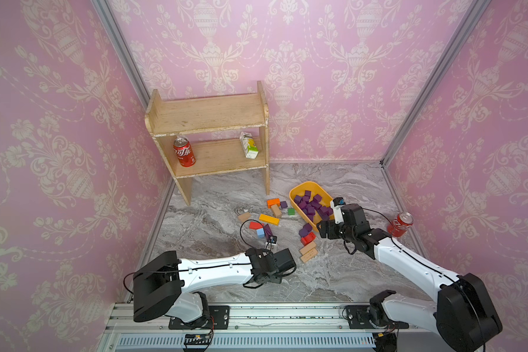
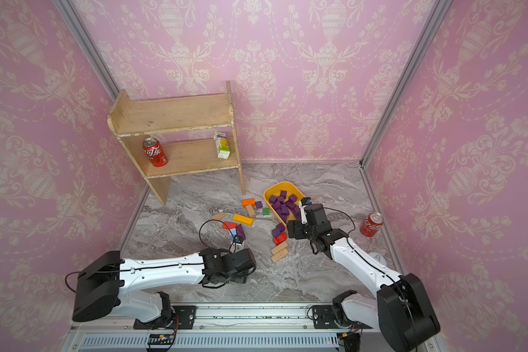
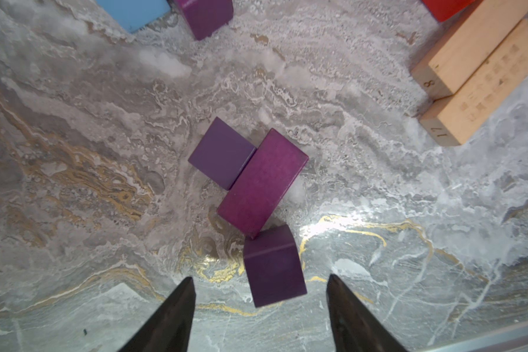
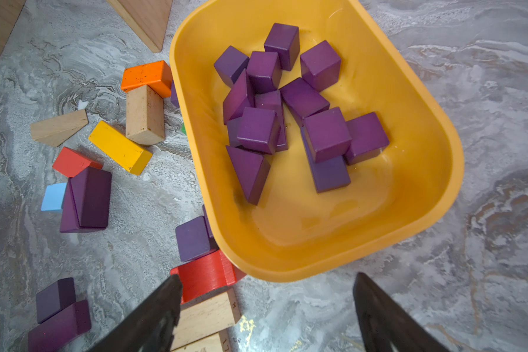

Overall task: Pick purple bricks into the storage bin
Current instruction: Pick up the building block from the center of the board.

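Purple cube point(image 3: 273, 268) is framed between the tips of the spread left fingers point(image 3: 171, 314), untouched, while the right fingers point(image 4: 153, 314), spread and empty, are held near the storage bin point(image 4: 409, 213).

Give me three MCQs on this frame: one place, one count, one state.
1. Where does the juice carton stand?
A) shelf, lower tier
B) shelf, top tier
C) on the table
2. How many red cola cans are in view?
A) one
B) two
C) three
3. The right gripper is:
A) open, gripping nothing
B) shut, fingertips touching
C) shut on a can

Key:
1 A, it stands at one end of the lower board.
2 B, one on the shelf, one on the table.
3 A, the right wrist view shows its fingers wide apart, nothing between them.
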Tool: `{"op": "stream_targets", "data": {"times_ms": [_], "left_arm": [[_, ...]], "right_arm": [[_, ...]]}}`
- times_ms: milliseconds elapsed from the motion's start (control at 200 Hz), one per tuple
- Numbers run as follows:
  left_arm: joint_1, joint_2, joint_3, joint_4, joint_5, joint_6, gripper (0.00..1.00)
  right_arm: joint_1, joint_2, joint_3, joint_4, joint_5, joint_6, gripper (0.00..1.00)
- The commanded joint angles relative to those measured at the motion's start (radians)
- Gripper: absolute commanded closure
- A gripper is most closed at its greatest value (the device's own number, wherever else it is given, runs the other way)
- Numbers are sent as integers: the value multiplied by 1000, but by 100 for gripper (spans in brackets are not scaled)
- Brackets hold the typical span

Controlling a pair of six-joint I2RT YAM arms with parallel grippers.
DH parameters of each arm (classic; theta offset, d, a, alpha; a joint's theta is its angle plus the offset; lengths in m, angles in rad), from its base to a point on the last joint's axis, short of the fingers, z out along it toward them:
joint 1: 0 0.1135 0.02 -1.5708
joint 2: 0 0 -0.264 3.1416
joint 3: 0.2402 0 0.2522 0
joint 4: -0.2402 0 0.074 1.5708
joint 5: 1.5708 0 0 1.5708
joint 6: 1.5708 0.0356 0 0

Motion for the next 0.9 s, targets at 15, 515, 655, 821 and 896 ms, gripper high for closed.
{"op": "stream_targets", "data": {"times_ms": [15, 515, 655, 821, 896], "left_arm": [[-7, 40, 8, 15, 30, -19, 34], [-1, 123, 28, 35, 24, 3, 51], [0, 140, 30, 42, 22, 9, 57], [10, 123, 25, 45, -8, 22, 61], [19, 119, 21, 53, -6, 29, 66]], "right_arm": [[6, 8, 13, -15, 21, -8, 11], [7, 17, 20, -26, 34, -3, 11], [7, 11, 19, -32, 42, -4, 11], [7, 2, 11, -27, 49, -1, 12], [7, -1, 12, -29, 55, -1, 11]]}}
